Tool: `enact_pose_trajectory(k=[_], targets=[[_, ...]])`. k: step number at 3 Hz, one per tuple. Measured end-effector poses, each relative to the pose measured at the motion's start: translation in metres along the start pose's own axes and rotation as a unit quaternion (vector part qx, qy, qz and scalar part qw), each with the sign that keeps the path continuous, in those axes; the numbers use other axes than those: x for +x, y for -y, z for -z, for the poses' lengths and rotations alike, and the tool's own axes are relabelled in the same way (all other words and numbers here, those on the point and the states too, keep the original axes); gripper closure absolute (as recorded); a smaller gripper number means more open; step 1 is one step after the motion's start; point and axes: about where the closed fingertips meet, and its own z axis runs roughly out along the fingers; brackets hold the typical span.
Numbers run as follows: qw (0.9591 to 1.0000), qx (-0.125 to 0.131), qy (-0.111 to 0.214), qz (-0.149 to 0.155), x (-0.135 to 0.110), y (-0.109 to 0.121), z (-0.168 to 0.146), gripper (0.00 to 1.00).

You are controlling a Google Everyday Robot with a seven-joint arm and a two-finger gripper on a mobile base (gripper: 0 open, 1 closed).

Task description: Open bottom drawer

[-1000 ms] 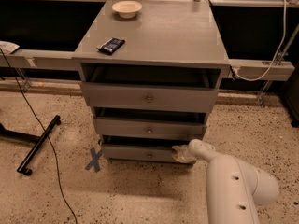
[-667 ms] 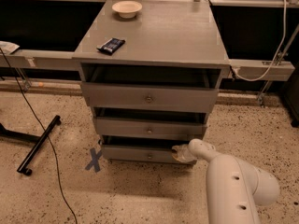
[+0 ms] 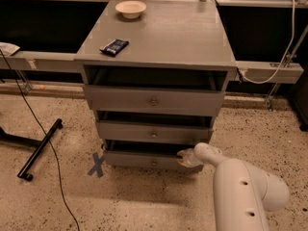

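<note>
White and rounded, the robot's arm [image 3: 240, 191] fills the near right corner and reaches up and leftward to the foot of the cabinet. It ends in the gripper [image 3: 184, 157], which sits at the right end of the bottom drawer [image 3: 139, 160], against the top edge of its front panel. Whether the gripper is clamped on that edge or merely resting by it cannot be told from this view. The drawer is the lowest of three in the grey wooden cabinet. Its shallow front runs left to right just above the speckled floor [image 3: 159, 201], and its small round knob [image 3: 154, 163] lies to the left of the gripper. A dark gap above the panel suggests the drawer is already out a little way. Since the front faces the camera, the pull probably has to come straight back toward the robot's base, square to the panel's long axis. A blue tape cross [image 3: 96, 164] marks the floor near the cabinet's left corner. Above come the middle drawer [image 3: 153, 132] and the taller top drawer [image 3: 153, 100]. On the cabinet top [image 3: 183, 37] lie a dark packet [image 3: 114, 46] and, farther back, a pale bowl [image 3: 131, 8].
</note>
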Motion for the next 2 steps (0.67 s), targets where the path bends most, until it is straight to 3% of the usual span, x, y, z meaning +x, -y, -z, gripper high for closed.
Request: enact_pose_trajectory(k=[2], targets=[[1.0,0.0,0.0,0.0,-0.0008,0.0006,0.0019,0.13]])
